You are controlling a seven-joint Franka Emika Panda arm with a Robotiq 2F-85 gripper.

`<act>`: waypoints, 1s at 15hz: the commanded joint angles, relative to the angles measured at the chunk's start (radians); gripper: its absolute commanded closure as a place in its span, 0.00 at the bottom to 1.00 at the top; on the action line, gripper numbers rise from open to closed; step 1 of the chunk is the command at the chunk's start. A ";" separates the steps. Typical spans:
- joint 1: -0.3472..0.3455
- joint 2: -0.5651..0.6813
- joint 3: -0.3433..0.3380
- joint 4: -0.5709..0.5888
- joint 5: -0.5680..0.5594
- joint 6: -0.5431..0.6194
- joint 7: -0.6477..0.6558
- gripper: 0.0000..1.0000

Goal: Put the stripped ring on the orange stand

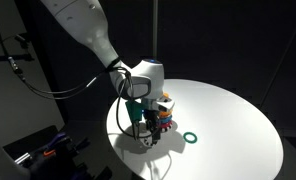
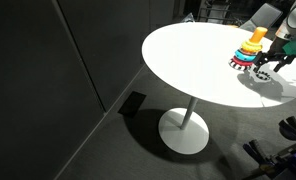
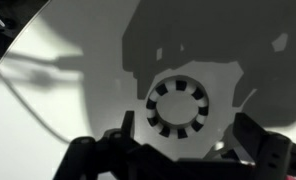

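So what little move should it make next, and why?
Probably lower a little and shut on the flat black-and-white striped ring: in the wrist view the open gripper hangs over it, a finger either side.

bare table (image 3: 43, 110) lies all round the stripped ring (image 3: 177, 105); the orange stand (image 2: 257, 35) stands just beside the claw (image 3: 183, 122).

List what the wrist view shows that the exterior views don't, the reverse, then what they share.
Wrist only: a close view from above of the black-and-white striped flat ring, lying flat, stripes distinct. Exterior only: the orange peg stand rising from coloured rings, the plain dark green ring, the white robot arm. Shared: the striped ring, the round white table and the open gripper low over it.
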 commanded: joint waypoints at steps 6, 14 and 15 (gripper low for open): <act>0.008 0.063 -0.008 0.023 0.037 0.075 0.016 0.00; 0.001 0.074 -0.005 0.023 0.066 0.088 0.021 0.00; -0.001 0.075 -0.003 0.024 0.074 0.085 0.021 0.01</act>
